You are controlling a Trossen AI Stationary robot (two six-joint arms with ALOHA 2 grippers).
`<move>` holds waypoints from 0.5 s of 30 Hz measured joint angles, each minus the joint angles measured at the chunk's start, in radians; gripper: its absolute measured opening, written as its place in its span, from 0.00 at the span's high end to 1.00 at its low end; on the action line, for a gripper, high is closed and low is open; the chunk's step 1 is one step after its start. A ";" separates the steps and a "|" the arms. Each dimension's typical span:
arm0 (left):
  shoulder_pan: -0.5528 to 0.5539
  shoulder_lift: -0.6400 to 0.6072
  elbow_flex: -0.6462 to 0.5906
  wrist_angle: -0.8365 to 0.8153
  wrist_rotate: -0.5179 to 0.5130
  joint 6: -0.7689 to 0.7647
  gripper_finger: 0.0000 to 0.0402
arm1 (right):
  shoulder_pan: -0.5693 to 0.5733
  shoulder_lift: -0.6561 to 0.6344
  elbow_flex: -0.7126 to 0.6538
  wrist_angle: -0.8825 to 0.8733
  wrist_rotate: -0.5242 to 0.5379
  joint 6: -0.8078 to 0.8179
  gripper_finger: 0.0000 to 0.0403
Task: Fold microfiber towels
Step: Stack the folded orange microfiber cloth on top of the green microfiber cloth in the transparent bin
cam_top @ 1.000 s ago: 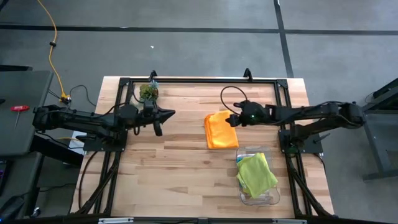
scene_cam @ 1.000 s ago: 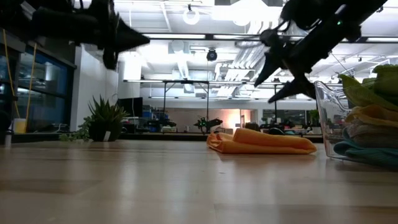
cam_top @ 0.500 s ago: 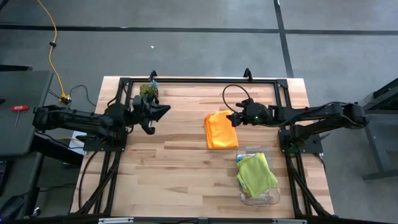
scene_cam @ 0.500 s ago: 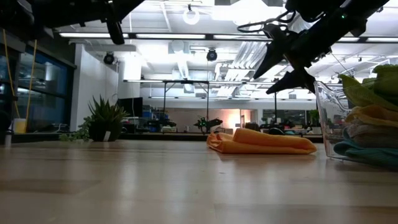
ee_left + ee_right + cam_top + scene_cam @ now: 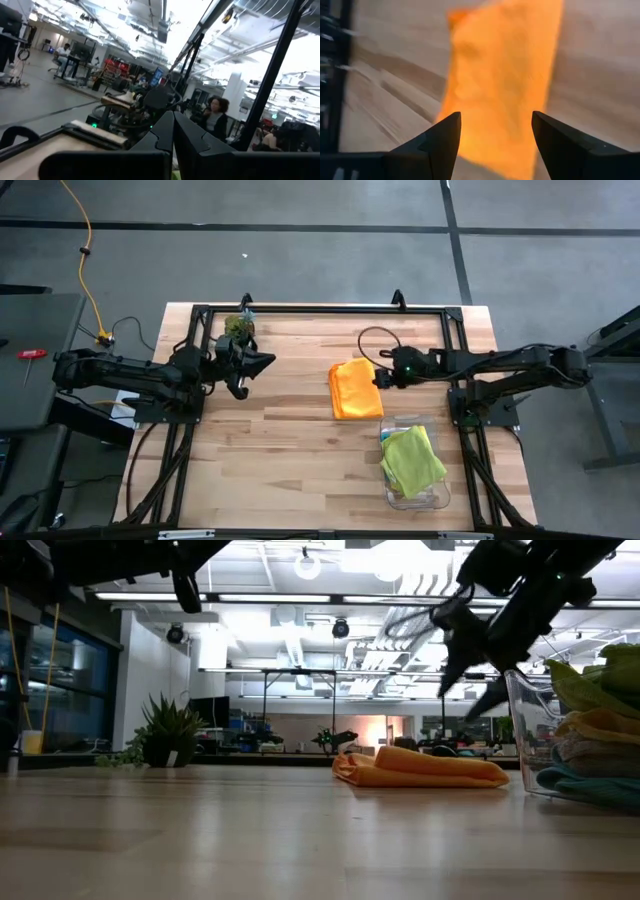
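Hovering above the table, the right claw (image 5: 380, 378) is held with its fingers spread wide and nothing between them, as the right wrist view makes plain. The orange towel (image 5: 354, 388) lies folded flat directly ahead of and below those fingers, just beside them in the high view; the wide spread is judged to suit a descent onto the cloth. Behind and to the side of that claw, a clear bin (image 5: 437, 498) holds the lime towel (image 5: 411, 460) on top of other cloths, so folded pieces are evidently collected there. The left claw (image 5: 262, 363) is parked well apart, beside a small plant (image 5: 238, 328), fingers closed together and holding nothing.
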 joint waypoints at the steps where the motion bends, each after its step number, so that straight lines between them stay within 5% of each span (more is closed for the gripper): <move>1: 0.000 0.000 0.000 -0.009 0.000 0.000 1.00 | 0.000 0.007 0.000 -0.023 -0.021 0.016 0.41; 8: 0.002 0.000 0.000 -0.040 -0.001 0.000 1.00 | 0.043 0.159 0.060 -0.112 -0.076 0.007 0.41; 15: 0.002 0.000 0.000 -0.046 -0.002 0.000 1.00 | 0.046 0.319 0.262 -0.299 0.017 -0.169 0.41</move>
